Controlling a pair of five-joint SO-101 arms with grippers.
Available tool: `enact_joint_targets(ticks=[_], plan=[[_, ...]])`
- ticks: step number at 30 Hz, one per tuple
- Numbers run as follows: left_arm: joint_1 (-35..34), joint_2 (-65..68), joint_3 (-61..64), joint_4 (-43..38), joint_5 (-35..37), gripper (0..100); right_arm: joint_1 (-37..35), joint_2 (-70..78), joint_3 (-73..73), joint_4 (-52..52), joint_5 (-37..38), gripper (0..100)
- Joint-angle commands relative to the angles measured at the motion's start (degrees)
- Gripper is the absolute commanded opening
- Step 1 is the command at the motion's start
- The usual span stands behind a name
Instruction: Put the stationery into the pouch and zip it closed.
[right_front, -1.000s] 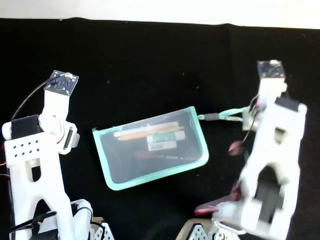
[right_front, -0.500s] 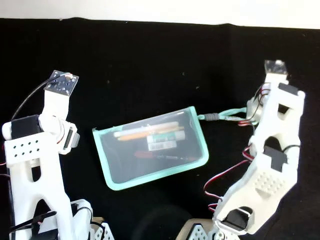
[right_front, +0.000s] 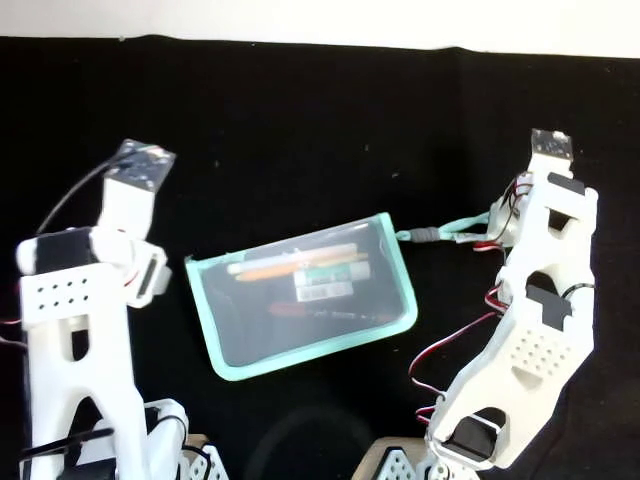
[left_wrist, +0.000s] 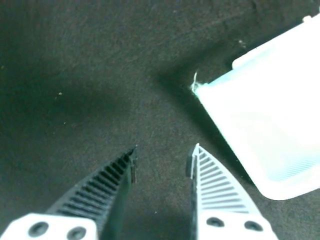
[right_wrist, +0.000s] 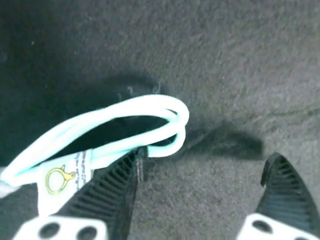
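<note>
The clear pouch (right_front: 300, 295) with mint trim lies flat in the middle of the black table, with pens and other stationery (right_front: 300, 268) inside it. Its zip slider (right_front: 428, 234) sits past the pouch's right corner, and a mint pull cord (right_front: 460, 228) runs from it toward the right arm. My right gripper (right_wrist: 207, 154) is open just above the cloth, and the cord's loop (right_wrist: 160, 101) lies against one fingertip, not between the two. My left gripper (left_wrist: 165, 148) is open over bare cloth, a short way off the pouch's corner (left_wrist: 200, 89).
The table is covered by a black cloth (right_front: 300, 120) with a pale wall strip behind it. Both arm bases (right_front: 70, 400) stand at the near edge, one on each side of the pouch. Open cloth lies behind the pouch.
The right arm swung back from a blurred pose and settled at the cord's end. The left arm shifted slightly toward the pouch. The pouch has not moved.
</note>
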Motion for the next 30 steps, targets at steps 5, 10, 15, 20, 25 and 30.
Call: enact_joint_targets(ticks=[5,10,15,20,25,30], plan=[[1.3,0.0,-2.0,-0.1,-0.3,18,-2.5,-9.2,-2.4,5.4,-4.9,35.4],[1.3,0.0,-2.0,-0.1,-0.3,18,-4.9,-9.9,-2.4,4.1,-9.5,35.4],[1.3,0.0,-2.0,0.2,-0.3,18,-5.1,-8.0,-2.0,-1.3,-11.2,35.4],[1.3,0.0,-2.0,0.3,-0.3,18,-4.7,-2.7,-2.3,-4.2,-11.2,35.4],[1.3,0.0,-2.0,0.3,-0.3,18,-4.6,0.8,-2.3,-6.8,-11.2,35.4],[1.3,0.0,-2.0,0.3,-0.3,18,-3.9,3.1,-2.3,-10.1,-11.2,35.4]])
